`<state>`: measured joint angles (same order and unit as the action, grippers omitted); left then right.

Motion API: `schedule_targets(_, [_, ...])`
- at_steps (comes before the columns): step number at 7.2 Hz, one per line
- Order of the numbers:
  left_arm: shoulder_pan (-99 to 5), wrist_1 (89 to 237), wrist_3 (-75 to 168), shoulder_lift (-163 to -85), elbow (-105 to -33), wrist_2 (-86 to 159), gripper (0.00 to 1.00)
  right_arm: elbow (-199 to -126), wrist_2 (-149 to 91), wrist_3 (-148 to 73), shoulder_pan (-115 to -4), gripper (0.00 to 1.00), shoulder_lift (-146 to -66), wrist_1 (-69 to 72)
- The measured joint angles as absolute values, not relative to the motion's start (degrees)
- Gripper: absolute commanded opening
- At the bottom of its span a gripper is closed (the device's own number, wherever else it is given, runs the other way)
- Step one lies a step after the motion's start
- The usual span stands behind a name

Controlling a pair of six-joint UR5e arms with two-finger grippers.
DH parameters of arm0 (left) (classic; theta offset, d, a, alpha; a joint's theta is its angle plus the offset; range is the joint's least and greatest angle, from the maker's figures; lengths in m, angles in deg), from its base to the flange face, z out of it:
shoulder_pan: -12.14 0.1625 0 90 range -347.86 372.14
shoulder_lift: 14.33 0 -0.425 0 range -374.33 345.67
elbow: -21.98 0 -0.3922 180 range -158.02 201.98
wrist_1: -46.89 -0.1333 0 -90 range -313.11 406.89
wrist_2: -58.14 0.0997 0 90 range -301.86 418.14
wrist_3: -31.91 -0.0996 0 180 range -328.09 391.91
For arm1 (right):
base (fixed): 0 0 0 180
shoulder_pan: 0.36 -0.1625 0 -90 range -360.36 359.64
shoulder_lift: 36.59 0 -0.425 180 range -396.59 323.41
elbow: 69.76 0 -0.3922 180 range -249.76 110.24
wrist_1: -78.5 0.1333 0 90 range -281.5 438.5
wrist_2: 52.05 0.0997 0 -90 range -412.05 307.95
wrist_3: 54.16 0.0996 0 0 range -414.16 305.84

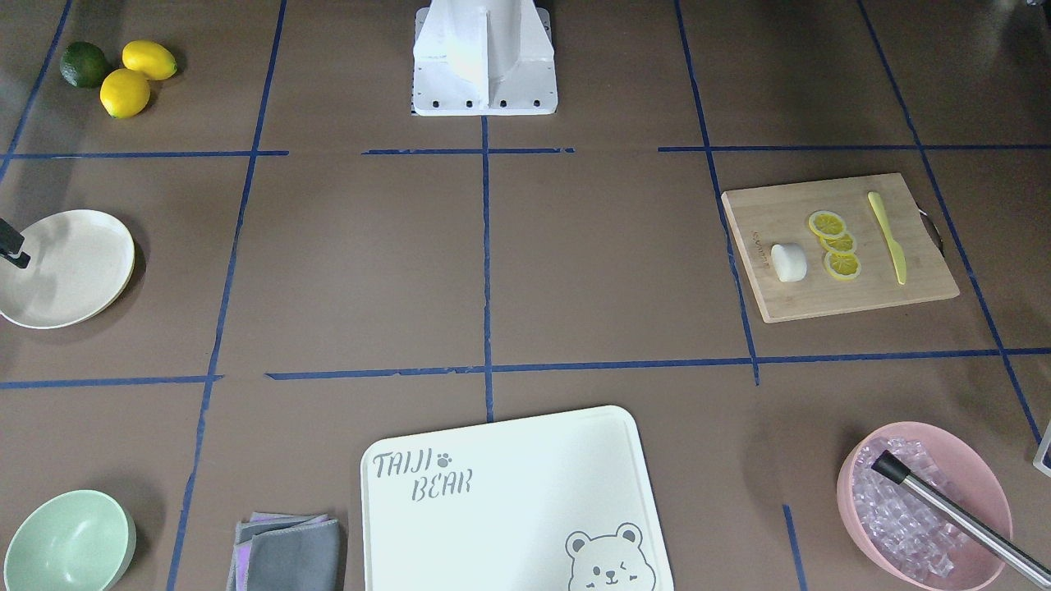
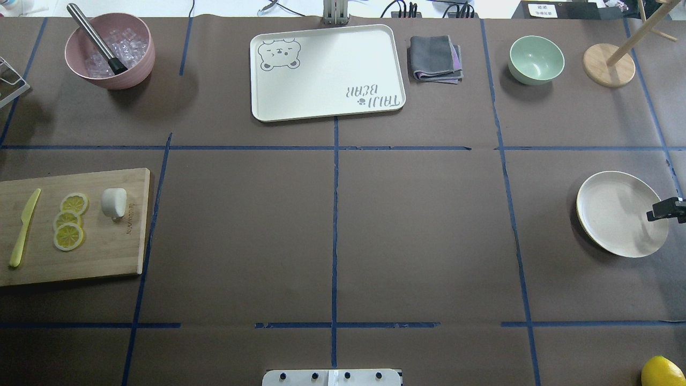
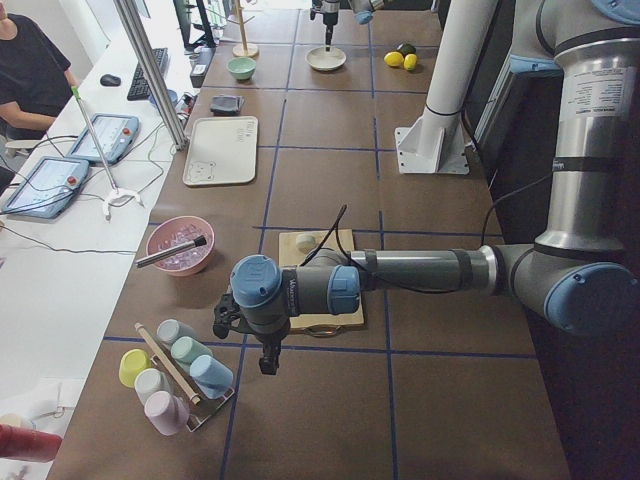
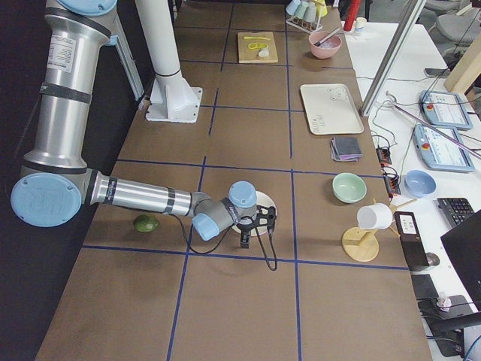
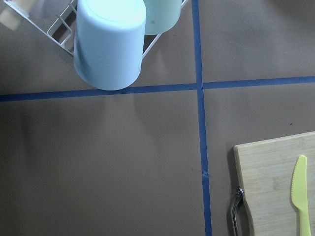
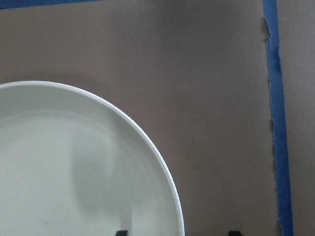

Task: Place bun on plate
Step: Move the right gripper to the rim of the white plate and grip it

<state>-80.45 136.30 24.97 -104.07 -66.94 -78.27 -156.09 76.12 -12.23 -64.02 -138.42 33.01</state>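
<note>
The white bun (image 2: 114, 202) lies on a wooden cutting board (image 2: 107, 252) at the table's left, next to the lemon slices (image 2: 68, 221); it also shows as the bun (image 1: 788, 263). The cream plate (image 2: 611, 214) sits bare at the far right. My right gripper (image 2: 666, 210) hovers over the plate's outer rim. In the right wrist view the plate (image 6: 59, 162) fills the lower left, and the gripper (image 6: 178, 233) shows its tips apart, open and holding nothing. My left gripper (image 3: 268, 362) hangs past the board's end near a cup rack; I cannot tell whether it is open or shut.
A yellow knife (image 2: 24, 228) lies on the board. At the far edge stand a pink bowl of ice (image 2: 110, 51), a bear-printed board (image 2: 327, 72), a grey cloth (image 2: 435, 59), a mint bowl (image 2: 536, 59) and a wooden stand (image 2: 609, 65). Lemons and a lime (image 1: 123, 70) lie near the robot's right.
</note>
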Motion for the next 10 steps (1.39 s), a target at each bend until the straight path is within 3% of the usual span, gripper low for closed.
schedule_targets(1, [-80.4,136.3,25.0,-104.1,-66.9,-78.3,1.0,-156.0,76.2,-12.3,-64.0,0.01,-138.4,33.1])
schedule_targets(10, [-80.5,136.4,25.1,-104.8,-67.1,-78.3,1.0,-160.1,85.0,-9.7,-69.0,0.0,-136.4,37.8])
